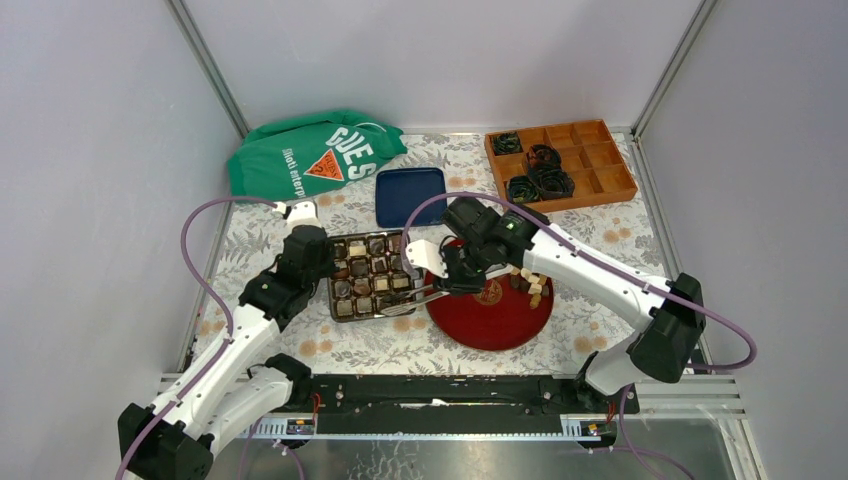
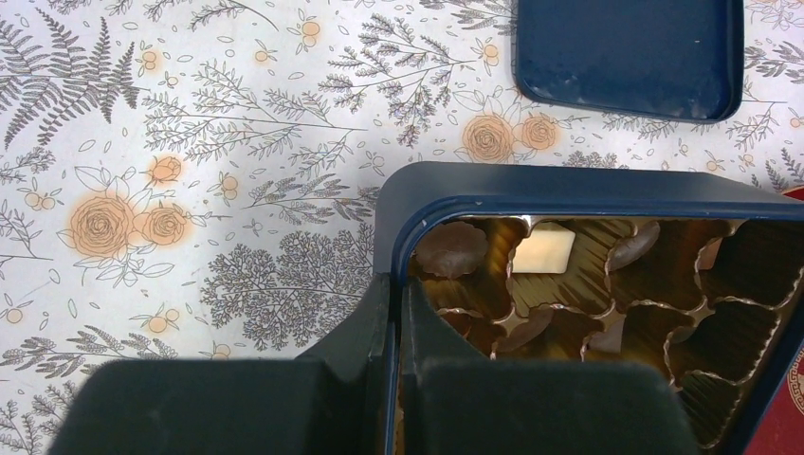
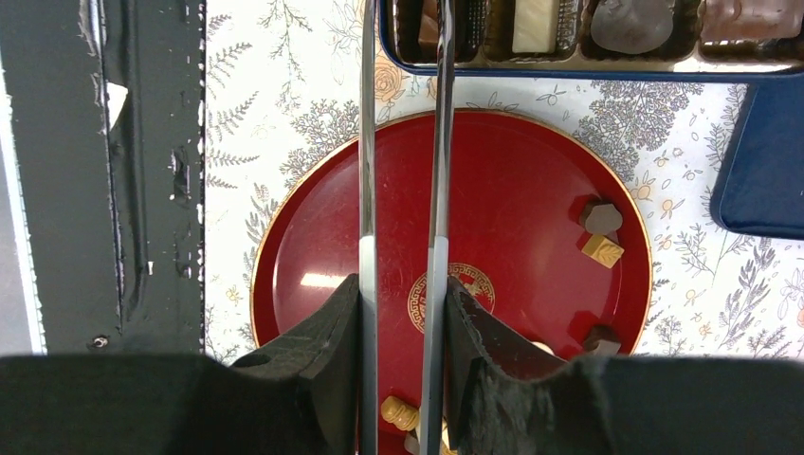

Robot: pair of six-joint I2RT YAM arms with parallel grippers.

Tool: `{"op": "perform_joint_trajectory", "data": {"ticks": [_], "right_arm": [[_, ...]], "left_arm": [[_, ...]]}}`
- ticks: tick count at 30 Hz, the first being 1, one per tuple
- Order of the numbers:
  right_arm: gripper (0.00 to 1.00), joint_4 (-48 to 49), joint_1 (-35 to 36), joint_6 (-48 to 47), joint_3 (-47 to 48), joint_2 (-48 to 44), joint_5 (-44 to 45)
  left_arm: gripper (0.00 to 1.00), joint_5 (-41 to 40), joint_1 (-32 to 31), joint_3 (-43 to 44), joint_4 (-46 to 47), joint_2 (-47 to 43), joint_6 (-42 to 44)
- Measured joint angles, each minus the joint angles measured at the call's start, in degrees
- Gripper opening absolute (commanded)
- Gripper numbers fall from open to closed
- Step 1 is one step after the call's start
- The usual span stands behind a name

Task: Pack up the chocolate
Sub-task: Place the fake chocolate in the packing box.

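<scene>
Packing station, one moment.

- Chocolate point(image 3: 600, 216): in two places. Loose pieces, dark and gold-brown, lie on the right side of the plate point(image 3: 512, 190) and at its far edge. Other pieces, among them a white one and a rounded brown one, sit in the gold cups of the box point(image 2: 569, 185). Several cups on the box's right side are filled.
- Box: blue, with a gold insert, on the flowered cloth point(image 2: 190, 142). It stands just left of the plate.
- Left gripper point(image 2: 396, 284): fingers pinched together on the box's left wall, one finger inside and one outside.
- Right gripper point(image 3: 403, 284): above the plate, clamped on the tongs point(image 3: 439, 142).
- Tongs: metal, with two narrow blades squeezed close and nearly parallel. They reach from over the plate to the box's near row. The tips are cut off at the frame edge, so it cannot be told whether a piece is held between them.
- Lid point(image 1: 410, 195): blue, lying flat beyond the box and apart from it.
- Bag point(image 1: 300, 155): green, at the far left corner.
- Tray point(image 1: 600, 160): wooden, with compartments, at the far right. Black cables point(image 1: 545, 180) are coiled in its left cells.
</scene>
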Motion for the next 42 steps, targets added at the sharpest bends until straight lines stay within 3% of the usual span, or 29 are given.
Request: {"op": "perform_joint_trajectory", "data": {"ticks": [10, 18, 34, 38, 42], "right_arm": [[0.34, 1.97, 1.77, 1.62, 0.87, 1.97, 3.26], [0.46, 2.19, 2.03, 2.12, 0.87, 1.97, 3.32], [0.42, 0.13, 0.90, 2.86, 1.20, 0.61, -0.68], [0.42, -1.05, -4.52, 3.02, 0.70, -4.07, -7.34], [0.43, 0.20, -14.73, 4.22, -3.72, -12.52, -13.00]], "left_arm": [[0.00, 0.39, -0.28, -0.20, 0.22, 0.00, 0.26], [0.00, 0.59, -0.28, -0.20, 0.24, 0.00, 0.26], [0.00, -0.44, -0.28, -0.20, 0.11, 0.24, 0.24], [0.00, -1.49, -0.28, -0.20, 0.11, 0.22, 0.24], [0.00, -1.51, -0.28, -0.20, 0.11, 0.22, 0.24]]}}
